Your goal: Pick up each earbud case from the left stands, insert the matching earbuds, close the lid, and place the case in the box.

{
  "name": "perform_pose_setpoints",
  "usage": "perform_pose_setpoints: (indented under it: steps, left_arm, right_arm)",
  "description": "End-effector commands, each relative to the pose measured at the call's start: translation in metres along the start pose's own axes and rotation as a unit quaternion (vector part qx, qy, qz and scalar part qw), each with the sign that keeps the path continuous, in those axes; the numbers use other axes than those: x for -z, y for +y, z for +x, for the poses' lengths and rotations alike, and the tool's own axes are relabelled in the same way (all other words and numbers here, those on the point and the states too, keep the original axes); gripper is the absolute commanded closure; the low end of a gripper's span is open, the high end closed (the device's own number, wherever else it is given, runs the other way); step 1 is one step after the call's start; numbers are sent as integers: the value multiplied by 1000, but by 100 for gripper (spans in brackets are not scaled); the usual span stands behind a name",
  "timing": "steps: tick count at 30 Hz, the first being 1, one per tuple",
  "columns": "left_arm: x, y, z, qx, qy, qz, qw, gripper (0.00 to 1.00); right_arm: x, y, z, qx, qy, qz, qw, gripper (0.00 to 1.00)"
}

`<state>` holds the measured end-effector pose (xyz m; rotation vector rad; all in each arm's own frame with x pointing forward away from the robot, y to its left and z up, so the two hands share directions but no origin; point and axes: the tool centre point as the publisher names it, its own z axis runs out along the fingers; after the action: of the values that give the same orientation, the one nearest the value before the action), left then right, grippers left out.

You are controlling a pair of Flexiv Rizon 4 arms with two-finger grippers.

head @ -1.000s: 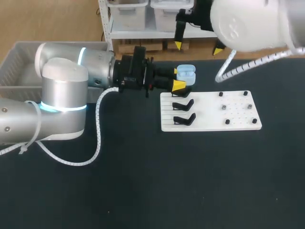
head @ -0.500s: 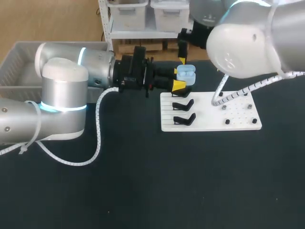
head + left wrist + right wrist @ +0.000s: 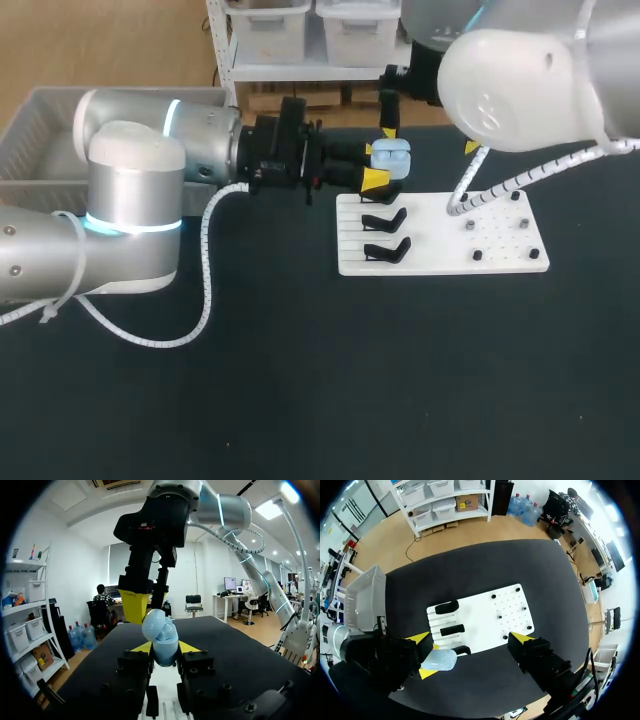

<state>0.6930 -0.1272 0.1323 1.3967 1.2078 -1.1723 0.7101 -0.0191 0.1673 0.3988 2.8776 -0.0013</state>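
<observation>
A light-blue earbud case (image 3: pixel 390 153) hangs above the far-left end of the white stand board (image 3: pixel 440 262), and my left gripper (image 3: pixel 375 166) is shut on it. In the left wrist view the case (image 3: pixel 161 639) stands upright between the yellow tips of that gripper (image 3: pixel 165 648). My right gripper (image 3: pixel 430 138) hovers open just behind and above the case, one fingertip (image 3: pixel 134 605) close behind it. From the right wrist view its open fingers (image 3: pixel 470 638) straddle the board (image 3: pixel 485 615), with the case (image 3: pixel 445 660) near one tip. Three black stands (image 3: pixel 385 221) are bare.
Several small dark pieces (image 3: pixel 468 225) sit in the right half of the board. A grey bin (image 3: pixel 35 130) stands at the table's far left, also seen as the bin (image 3: pixel 362 597) from the right wrist. Dark tabletop (image 3: pixel 350 380) stretches in front.
My right arm has come down and toward the case, its yellow tips now level with it. The left arm and the case have not moved.
</observation>
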Motion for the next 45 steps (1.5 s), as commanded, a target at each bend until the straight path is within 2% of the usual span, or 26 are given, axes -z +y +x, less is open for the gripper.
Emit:
perform_pose_setpoints:
  steps: [1,5,15,30,37,45]
  left_arm:
    - [0,-1,1,-1,-1,-2,1000,100]
    - [0,-1,1,-1,-1,-2,1000,100]
    - [0,-1,1,-1,-1,-2,1000,100]
    - [0,-1,1,-1,-1,-2,1000,100]
    - [0,-1,1,-1,-1,-2,1000,100]
    - [0,-1,1,-1,-1,-2,1000,100]
  right_arm:
    - [13,-11,4,-7,-24,-15,1000,0]
    - [9,-12,6,4,-22,-3,1000,0]
    - [16,-4,-9,-9,-59,-33,998,0]
    - [-7,11,-25,-5,-41,-26,999,0]
    - [-15,11,-18,5,-17,-16,1000,0]
    - [-12,3,-5,19,5,-4,1000,0]
